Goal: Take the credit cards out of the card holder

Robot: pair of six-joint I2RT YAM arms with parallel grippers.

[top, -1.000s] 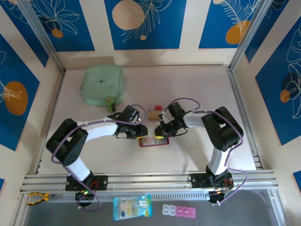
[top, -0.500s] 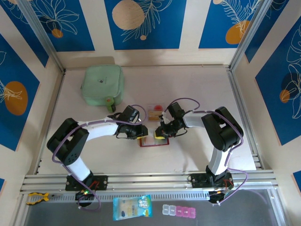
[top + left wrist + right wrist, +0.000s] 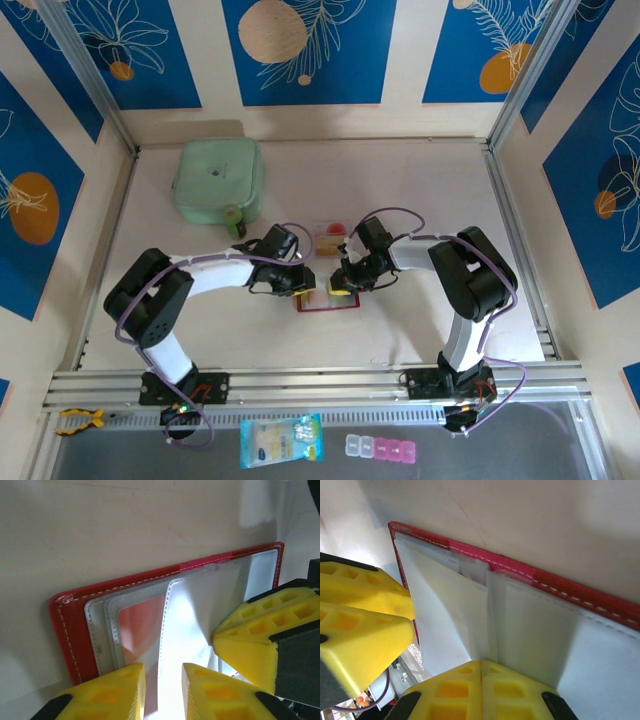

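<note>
The card holder lies open on the table, a red wallet with greyish clear pockets. An orange-red credit card sits inside one pocket. My left gripper is down on the wallet's left half, jaws a little apart, straddling the stitched edge of a raised clear leaf. My right gripper is shut on that leaf's fold and holds it up. The right gripper's fingers stand close beside my left ones. In the top view both grippers meet over the wallet. Another printed card lies just beyond it.
A pale green pouch sits at the back left. Below the table's front rail lie a blue-and-white packet and a row of pink-and-clear little boxes. Rails frame the table's sides.
The left arm's elbow has shifted slightly to the right. Both grippers stay over the wallet.
</note>
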